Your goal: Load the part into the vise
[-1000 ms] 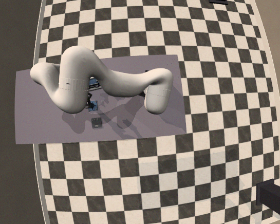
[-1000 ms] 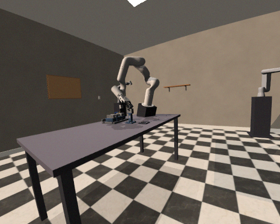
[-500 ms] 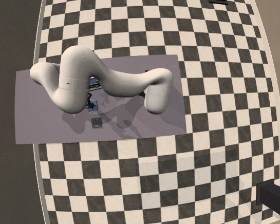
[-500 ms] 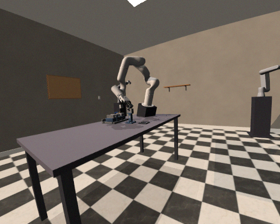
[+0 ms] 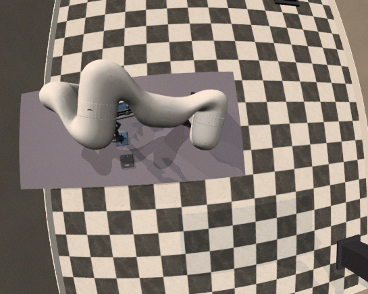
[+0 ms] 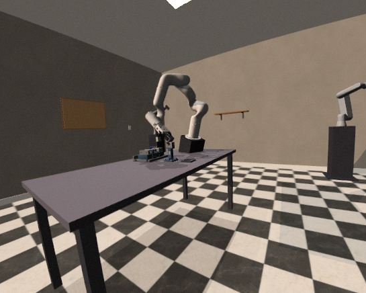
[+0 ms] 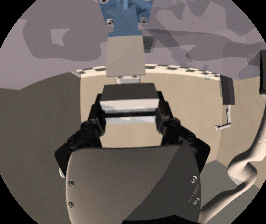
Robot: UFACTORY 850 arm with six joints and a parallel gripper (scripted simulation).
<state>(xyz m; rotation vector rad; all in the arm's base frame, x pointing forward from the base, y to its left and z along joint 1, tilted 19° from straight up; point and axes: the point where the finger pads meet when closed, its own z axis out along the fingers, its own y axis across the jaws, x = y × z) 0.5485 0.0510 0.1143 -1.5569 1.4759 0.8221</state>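
My gripper (image 7: 129,100) is shut on the part (image 7: 127,70), a light grey block that lies crosswise between the dark fingers. In the wrist view the part's ends lie at the two fingers, with the blue V-block (image 7: 124,12) on the table below. In the exterior view the gripper (image 6: 168,136) hangs tilted just above the V-block (image 6: 170,154), right of the vise (image 6: 149,154). From above, the arm hides most of the vise (image 5: 123,108); the V-block (image 5: 123,138) and the dark infeed plate (image 5: 126,161) show below it. I cannot tell which way the slot faces.
The arm's black base block (image 6: 191,144) stands behind the fixtures on the grey table (image 6: 122,181). A second arm on a dark pedestal (image 6: 340,151) stands far off at the right wall.
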